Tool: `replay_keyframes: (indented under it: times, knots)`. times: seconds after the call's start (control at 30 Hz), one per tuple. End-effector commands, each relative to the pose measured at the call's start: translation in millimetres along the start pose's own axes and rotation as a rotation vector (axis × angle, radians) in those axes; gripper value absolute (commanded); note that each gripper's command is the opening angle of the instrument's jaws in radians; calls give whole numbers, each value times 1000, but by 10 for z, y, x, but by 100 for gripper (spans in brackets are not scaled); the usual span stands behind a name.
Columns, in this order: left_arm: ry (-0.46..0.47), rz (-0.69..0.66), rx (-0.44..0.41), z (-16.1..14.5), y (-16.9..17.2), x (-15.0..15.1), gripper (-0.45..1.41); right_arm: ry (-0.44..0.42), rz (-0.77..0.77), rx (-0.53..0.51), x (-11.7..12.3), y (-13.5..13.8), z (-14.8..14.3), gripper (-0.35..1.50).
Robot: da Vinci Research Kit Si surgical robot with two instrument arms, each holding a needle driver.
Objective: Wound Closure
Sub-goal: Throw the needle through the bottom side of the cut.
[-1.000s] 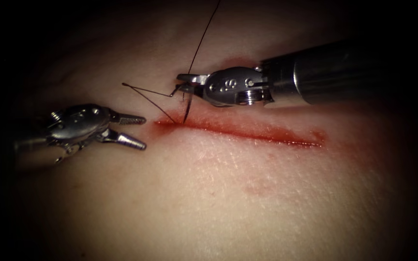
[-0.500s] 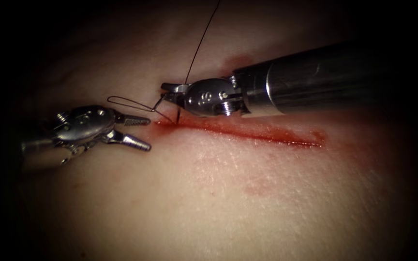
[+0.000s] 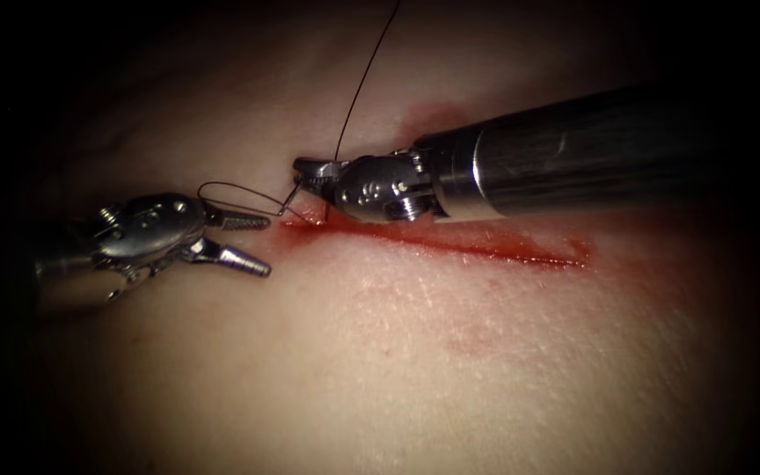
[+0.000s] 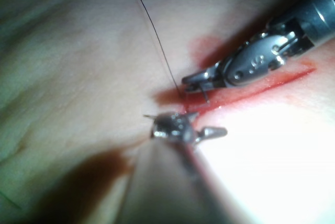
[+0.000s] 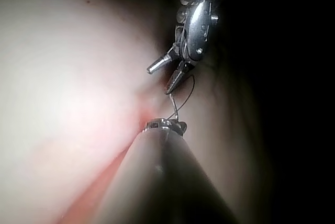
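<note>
The cut (image 3: 485, 244) runs across the tissue (image 3: 415, 352) with red fluid along it. My right tool (image 3: 310, 171) is shut on the dark curved needle (image 3: 325, 211) near its thread end. The needle's tip is sunk in the tissue at the cut's left end. Thread (image 3: 362, 84) rises from the jaws, and a slack loop (image 3: 226, 186) curls left of them. My left tool (image 3: 257, 242) sits left of the cut, open and holding nothing. The left wrist view has the right tool (image 4: 196, 80), needle (image 4: 205, 96) and left tool (image 4: 193, 129). The right wrist view has the open left tool (image 5: 161, 79) and loop (image 5: 187, 98).
A faint pink patch (image 3: 472, 339) marks the tissue in front of the cut. More red staining (image 3: 433, 114) lies behind the right tool's shaft (image 3: 573, 149), which crosses above the cut's right half.
The right tool has moved left and down, driving the needle deeper into the cut's left end. The folded thread left of the jaws has opened into a rounder loop. The left tool has barely moved.
</note>
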Motion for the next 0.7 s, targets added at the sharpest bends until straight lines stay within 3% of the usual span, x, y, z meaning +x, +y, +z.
replay_keyframes:
  times: [0.03,0.7]
  knots:
    - [0,0,-2,7,-5,-3,43,2,-2,0,2,-5,8,-35]
    - [1,-2,11,7,-9,-2,43,116,300,85,20,-24,-1,-35]
